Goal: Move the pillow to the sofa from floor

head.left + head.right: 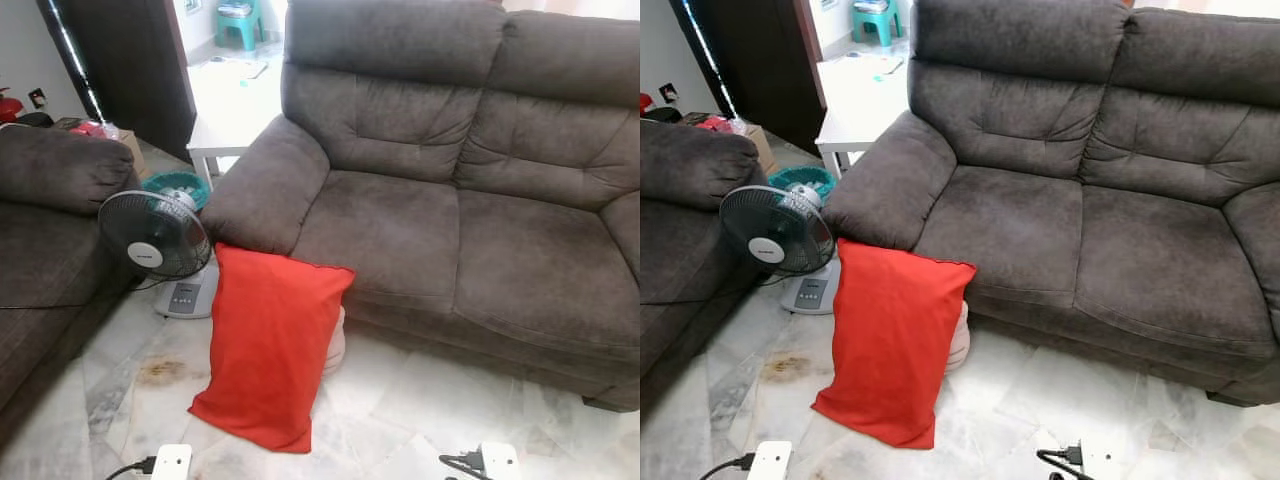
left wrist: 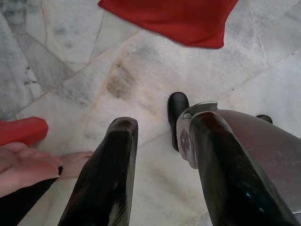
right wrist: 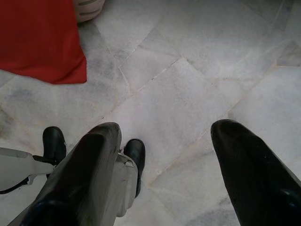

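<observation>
Head views: a red pillow (image 1: 270, 340) stands tilted on the marble floor (image 1: 420, 400), its upper edge leaning against the front of the grey sofa (image 1: 440, 230) just below the armrest at about 9 o'clock of the seat, its lower corner resting on the tiles toward 6 o'clock. A standing fan (image 1: 155, 235) sits just beside the pillow at its 10 o'clock, between this sofa and a second sofa (image 1: 50, 220) at the frame's 9 o'clock. Wrist views: the left tool (image 2: 160, 160) and the right tool (image 3: 164, 160) both point down at bare tiles, each with its two black fingers spread apart and nothing between them; the pillow's red edge lies well ahead of each. A person's hand (image 2: 23, 165) shows near the left tool. Status: nothing of the task appears done. The pillow is ungrasped and on the floor; approach, grasp, lift and placement on the seat cushions all remain.
</observation>
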Controlling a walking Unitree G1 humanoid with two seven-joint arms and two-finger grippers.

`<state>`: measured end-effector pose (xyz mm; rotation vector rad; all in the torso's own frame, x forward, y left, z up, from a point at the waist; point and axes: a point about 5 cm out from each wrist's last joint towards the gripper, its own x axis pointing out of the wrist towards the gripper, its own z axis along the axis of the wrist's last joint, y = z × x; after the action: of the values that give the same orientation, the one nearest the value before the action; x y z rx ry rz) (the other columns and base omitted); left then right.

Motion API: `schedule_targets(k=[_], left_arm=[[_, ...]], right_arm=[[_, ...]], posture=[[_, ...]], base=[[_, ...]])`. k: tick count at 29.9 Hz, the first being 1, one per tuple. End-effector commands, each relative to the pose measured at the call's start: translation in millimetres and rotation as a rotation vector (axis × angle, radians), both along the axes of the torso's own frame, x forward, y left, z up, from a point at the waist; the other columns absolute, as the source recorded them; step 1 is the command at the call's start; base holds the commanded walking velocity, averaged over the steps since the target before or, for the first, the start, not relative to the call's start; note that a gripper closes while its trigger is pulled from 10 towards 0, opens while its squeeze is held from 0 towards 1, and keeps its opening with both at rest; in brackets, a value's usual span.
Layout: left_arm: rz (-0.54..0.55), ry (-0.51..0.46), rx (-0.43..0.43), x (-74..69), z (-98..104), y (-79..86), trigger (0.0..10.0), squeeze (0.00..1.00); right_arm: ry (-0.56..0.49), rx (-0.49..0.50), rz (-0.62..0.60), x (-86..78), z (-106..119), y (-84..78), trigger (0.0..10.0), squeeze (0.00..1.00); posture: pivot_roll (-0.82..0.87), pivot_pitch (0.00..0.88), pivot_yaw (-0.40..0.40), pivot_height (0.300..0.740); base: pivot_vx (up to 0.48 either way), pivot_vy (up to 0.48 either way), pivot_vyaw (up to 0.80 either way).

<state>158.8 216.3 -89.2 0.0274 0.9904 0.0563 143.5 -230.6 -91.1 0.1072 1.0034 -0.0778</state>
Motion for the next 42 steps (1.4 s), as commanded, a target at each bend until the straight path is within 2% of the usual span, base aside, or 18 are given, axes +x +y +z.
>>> schedule_targets(k=[1,27,38,42], left_arm=[[0.001,0.034,-0.005,-6.4,-3.0,-0.2,10.0,0.0],[0.005,0.043,-0.021,-7.5,-3.6,-0.4,10.0,0.0],[0.005,0.042,-0.027,-7.5,-3.6,-0.9,10.0,0.0],[0.006,0.041,-0.029,-7.4,-3.6,-1.2,10.0,0.0]], right_arm=[[0.013,0.002,-0.016,-3.5,-1.0,-1.8,10.0,0.0],[0.008,0.013,-0.041,-4.2,-1.4,-1.5,10.0,0.0],[0.015,0.007,-0.041,-4.7,-1.5,-2.1,10.0,0.0],[0.013,0.015,-0.045,-4.6,-1.5,-1.8,10.0,0.0]], posture=[[0.07,0.011,-0.028,0.74],[0.07,0.015,-0.027,0.74],[0.07,0.015,-0.028,0.74],[0.07,0.014,-0.028,0.74]], base=[[0.0,0.0,0.0],[0.0,0.0,0.0],[0.271,0.0,0.0],[0.296,0.0,-0.79]])
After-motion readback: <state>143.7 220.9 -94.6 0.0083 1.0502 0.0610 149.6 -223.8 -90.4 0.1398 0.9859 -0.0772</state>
